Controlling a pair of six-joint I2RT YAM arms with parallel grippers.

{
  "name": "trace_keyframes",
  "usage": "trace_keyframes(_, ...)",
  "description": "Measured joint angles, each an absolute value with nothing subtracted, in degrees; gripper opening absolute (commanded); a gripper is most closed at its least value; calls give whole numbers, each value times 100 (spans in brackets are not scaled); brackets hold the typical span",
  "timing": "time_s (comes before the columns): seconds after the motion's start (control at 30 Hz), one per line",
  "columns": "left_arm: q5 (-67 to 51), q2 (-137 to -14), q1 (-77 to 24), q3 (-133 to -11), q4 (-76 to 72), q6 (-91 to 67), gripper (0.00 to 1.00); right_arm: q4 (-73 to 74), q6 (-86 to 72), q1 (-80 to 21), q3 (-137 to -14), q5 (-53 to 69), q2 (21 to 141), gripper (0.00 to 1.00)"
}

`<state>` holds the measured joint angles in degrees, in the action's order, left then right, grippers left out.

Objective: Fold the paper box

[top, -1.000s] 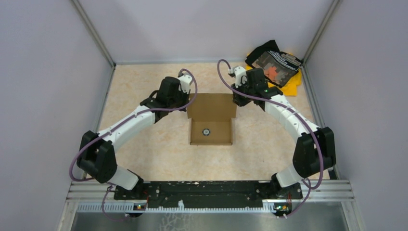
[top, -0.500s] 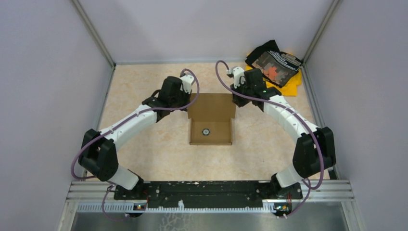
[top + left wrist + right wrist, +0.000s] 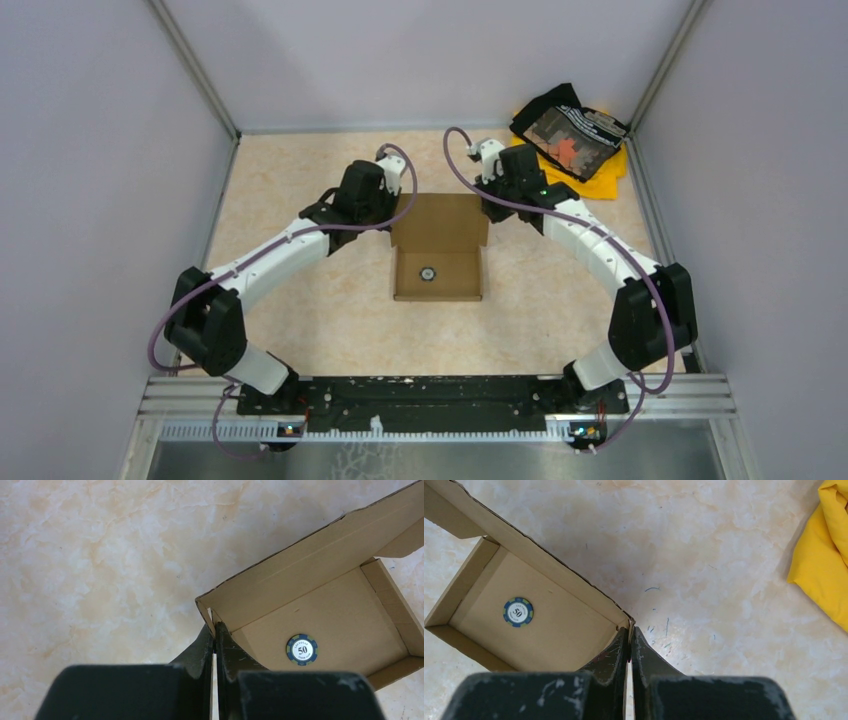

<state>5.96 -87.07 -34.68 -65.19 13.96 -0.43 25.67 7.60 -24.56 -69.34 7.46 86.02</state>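
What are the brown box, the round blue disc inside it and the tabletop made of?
The brown box looks like plain corrugated cardboard: matte, raw cut edges, creases. The round blue disc marked 50 looks like a poker chip, plastic or clay, hard to tell. The tabletop shows a smooth beige marble pattern, possibly a printed laminate.
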Motion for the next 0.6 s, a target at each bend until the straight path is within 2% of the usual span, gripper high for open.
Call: trace_keyframes(0.6, 1304, -8759, -3701, -6567, 1352, -370, 2, 2228, 305, -2698, -6823, 69, 8595, 0)
